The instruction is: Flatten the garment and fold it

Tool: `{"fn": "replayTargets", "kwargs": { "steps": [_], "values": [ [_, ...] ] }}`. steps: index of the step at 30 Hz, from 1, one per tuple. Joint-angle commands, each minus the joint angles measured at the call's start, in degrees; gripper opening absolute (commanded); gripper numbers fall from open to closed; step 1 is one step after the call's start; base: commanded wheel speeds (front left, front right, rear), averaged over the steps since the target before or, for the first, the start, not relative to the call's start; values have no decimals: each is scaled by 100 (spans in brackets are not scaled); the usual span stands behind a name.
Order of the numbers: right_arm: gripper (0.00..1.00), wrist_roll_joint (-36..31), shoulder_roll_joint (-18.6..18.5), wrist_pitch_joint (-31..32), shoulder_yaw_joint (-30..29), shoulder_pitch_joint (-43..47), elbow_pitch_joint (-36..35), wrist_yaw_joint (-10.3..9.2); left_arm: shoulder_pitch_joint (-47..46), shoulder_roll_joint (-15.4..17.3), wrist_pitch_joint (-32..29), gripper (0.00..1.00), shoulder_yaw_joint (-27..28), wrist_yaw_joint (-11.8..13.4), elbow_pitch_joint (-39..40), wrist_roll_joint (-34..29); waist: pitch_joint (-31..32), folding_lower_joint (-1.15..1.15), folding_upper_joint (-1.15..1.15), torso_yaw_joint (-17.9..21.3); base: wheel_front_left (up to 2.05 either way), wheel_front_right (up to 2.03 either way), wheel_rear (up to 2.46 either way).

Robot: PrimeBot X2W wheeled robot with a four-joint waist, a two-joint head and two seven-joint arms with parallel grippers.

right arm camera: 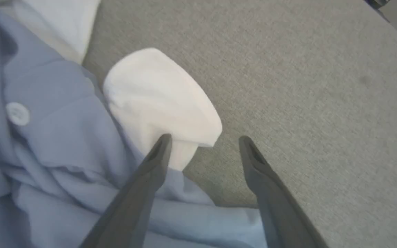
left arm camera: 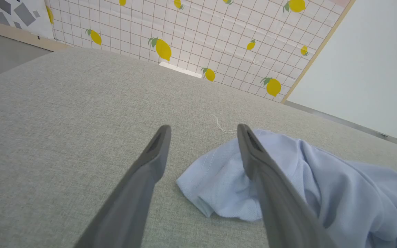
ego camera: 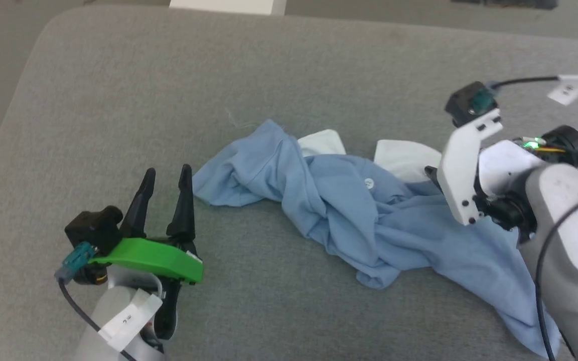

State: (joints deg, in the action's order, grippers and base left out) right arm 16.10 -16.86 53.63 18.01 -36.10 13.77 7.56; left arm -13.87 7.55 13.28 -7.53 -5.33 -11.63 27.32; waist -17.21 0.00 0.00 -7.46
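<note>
On the big grey cloth bench the soft light blue polo shirt lies crumpled, so I think flattening is just starting; my left claw and right claw, both open and empty, must next pinch its edges and pull.

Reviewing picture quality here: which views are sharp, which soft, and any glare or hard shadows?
Head view: even, diffuse light, only soft shadows under the garment, no glare. Left wrist view: sharpest, the knit weave readable, left gripper slightly soft close up. Right wrist view: blurred overall, the white collar nearly washed out, right gripper soft too.
</note>
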Motion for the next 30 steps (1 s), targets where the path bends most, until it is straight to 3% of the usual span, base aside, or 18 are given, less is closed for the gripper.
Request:
{"fn": "replayTargets", "kwargs": {
  "steps": [1,10,11,12,13,18,22,30],
  "values": [
    [100,-28,-41,122,142,-132,121,-8,-106,-24,41,100,-15,-37,-29,29,-300,0,0,-282,0,0,0],
    [100,398,-386,946,1293,-397,501,-8,-277,-109,121,100,-77,-84,-201,57,-465,0,0,-433,0,0,0],
    [89,455,-428,985,1354,-413,517,-8,-286,-115,127,100,-80,-89,-221,59,-466,0,0,-432,0,0,0],
    [31,507,-451,998,1388,-424,525,-8,-293,-120,132,100,-83,-93,-238,61,-463,0,0,-430,0,0,0],
    [0,562,-481,966,1421,-448,516,-8,-302,-125,136,100,-87,-97,-257,63,-463,0,0,-426,0,0,0],
    [0,600,-573,626,1174,-661,547,-8,-352,-137,150,100,-104,-115,-333,65,-427,0,0,-400,0,0,0],
    [0,389,-597,173,632,-964,681,-8,-371,-135,157,100,-126,-128,-368,53,-353,0,0,-387,0,0,0],
    [0,-525,-659,-496,-376,-1824,1168,-8,-405,-143,164,100,-242,-155,-378,48,-391,0,0,-495,0,0,0]
  ]
}}
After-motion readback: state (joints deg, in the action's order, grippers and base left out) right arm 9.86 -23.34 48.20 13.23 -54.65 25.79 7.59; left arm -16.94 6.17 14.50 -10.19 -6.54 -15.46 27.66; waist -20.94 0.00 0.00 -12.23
